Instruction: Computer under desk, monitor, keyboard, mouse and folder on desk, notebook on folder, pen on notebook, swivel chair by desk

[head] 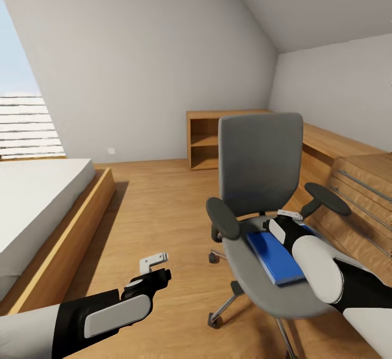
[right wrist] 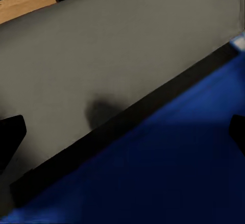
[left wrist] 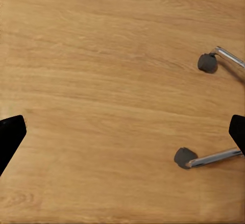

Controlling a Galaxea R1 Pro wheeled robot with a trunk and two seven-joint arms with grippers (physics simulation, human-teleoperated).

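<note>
The right tool [head: 284, 223] hangs low over the swivel chair [head: 261, 184], its fingers [right wrist: 11, 137] spread wide apart at the far end of the blue folder [head: 275, 256], which lies flat on the grey seat. Whether the fingertips touch the folder is hard to tell, since the right forearm covers the folder's right edge. The chair's two black armrests [head: 223, 218] flank the tool left and right. The left tool [head: 154, 263] hovers over bare wood floor [left wrist: 102, 81], fingers apart and empty, near the chair's chrome spokes and casters [left wrist: 184, 157]. A low bed [head: 38, 206] stands at the left, an open wooden shelf [head: 204, 141] by the far wall, and wood cabinets [head: 354, 184] with metal handles just right of the chair.
</note>
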